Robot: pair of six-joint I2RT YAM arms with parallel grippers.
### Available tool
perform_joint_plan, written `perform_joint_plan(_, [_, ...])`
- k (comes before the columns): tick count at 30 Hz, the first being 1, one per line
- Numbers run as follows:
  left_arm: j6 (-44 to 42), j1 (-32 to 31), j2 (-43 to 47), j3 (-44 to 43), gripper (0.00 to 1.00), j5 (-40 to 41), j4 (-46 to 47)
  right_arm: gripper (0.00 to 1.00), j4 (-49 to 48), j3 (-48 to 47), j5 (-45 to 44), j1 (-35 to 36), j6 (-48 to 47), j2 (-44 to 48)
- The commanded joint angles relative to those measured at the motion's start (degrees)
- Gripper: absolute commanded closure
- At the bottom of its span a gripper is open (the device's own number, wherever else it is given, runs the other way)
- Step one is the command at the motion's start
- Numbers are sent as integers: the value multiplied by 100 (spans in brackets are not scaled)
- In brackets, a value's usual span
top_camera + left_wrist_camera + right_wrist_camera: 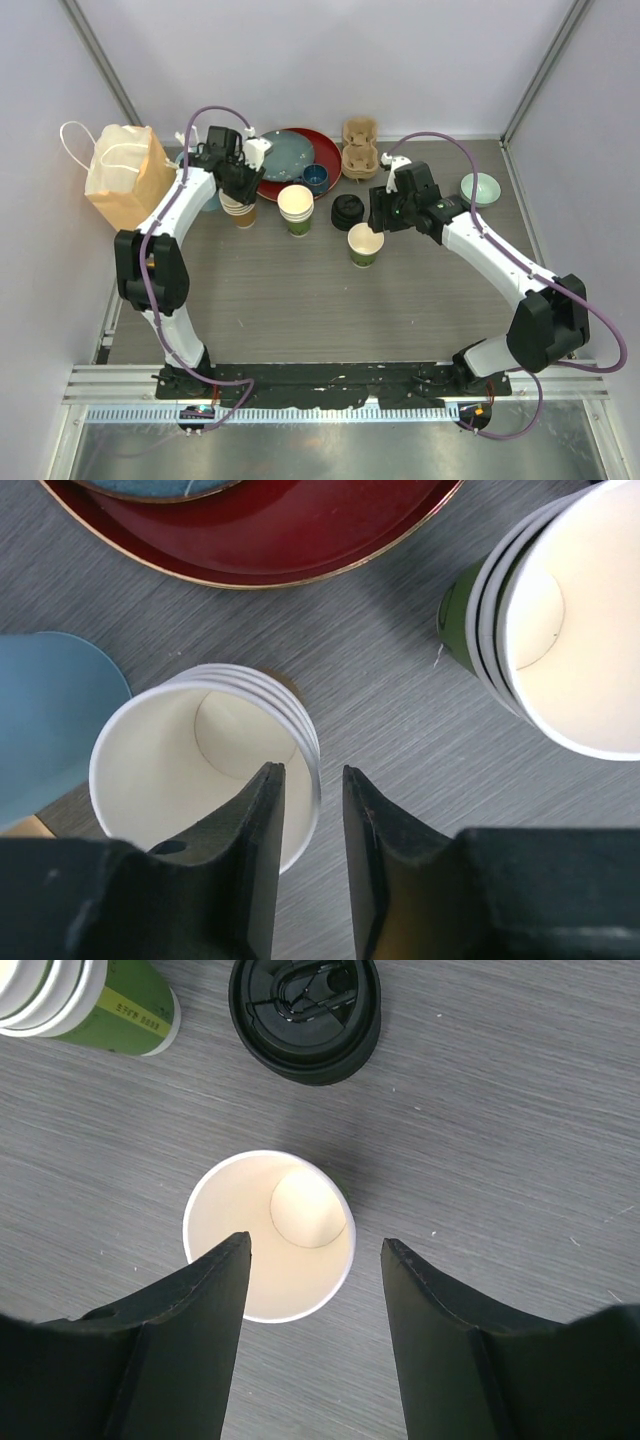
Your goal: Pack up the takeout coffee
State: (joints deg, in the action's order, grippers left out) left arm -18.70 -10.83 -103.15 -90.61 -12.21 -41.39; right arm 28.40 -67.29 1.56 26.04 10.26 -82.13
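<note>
A single green-sided paper cup (365, 245), cream inside, stands upright mid-table; it also shows in the right wrist view (268, 1235). My right gripper (383, 215) is open and hovers just above it (315, 1245), its left finger over the cup's mouth. Black round lids (347, 210) lie just behind the cup (305, 1015). My left gripper (240, 185) is open with a narrow gap (313, 775), straddling the rim of the brown-sided stack of nested cups (200, 770). No single brown-sided cup shows on its own.
A green-sided stack of nested cups (296, 210) stands between the arms (570, 630). A red plate (325, 155) holding a teal plate, a small blue cup (316, 178) and cardboard carriers (360, 150) are at the back. A paper bag (125, 175) stands left. A pale green bowl (480, 187) is right. A light-blue cup (50, 710) sits beside the brown stack.
</note>
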Motion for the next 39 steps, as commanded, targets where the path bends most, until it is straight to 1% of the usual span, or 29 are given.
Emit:
perform_joint_plan(1, [-125,-24,-187,-378,70,-10,-256,40,113,-153,-51,6,-103,223])
perform_joint_plan(2, [-125,-24,-240,-396,74,-1,-273,40,113,-144,-60,24,-103,232])
perform_joint_plan(4, [-134,-16,-267,-423,80,17,-335,40,104,-144,-68,15,-103,241])
perform_joint_plan(5, [-125,-24,-258,-431,85,8,-344,40,104,-153,-77,24,-103,250])
perform_joint_plan(9, [-116,-24,-188,-379,93,-36,-352,39,113,-171,-86,15,-130,267])
perform_joint_plan(13, [-99,-16,-47,-379,92,-115,-379,40,139,-197,-86,24,-130,259])
perform_joint_plan(15, [-99,-24,-3,-396,85,-150,-379,40,139,-206,-77,24,-138,241])
perform_joint_plan(17, [-108,-24,23,-414,81,-176,-379,40,148,-197,-60,15,-147,232])
perform_joint_plan(19, [-116,-24,32,-423,81,-159,-379,40,148,-206,-42,15,-147,232])
perform_joint_plan(20, [-134,-24,23,-431,83,-159,-396,40,148,-197,-33,24,-139,232])
perform_joint_plan(23, [-151,-16,6,-440,87,-168,-440,40,157,-197,-7,24,-138,223])
perform_joint_plan(26, [-143,-24,23,-458,88,-168,-484,40,157,-197,37,24,-138,206])
perform_joint_plan(31, [-134,-24,94,-449,100,-142,-458,40,157,-206,72,24,-130,197])
perform_joint_plan(39, [-134,-24,313,-458,100,-115,-502,40,209,-215,81,24,-165,197])
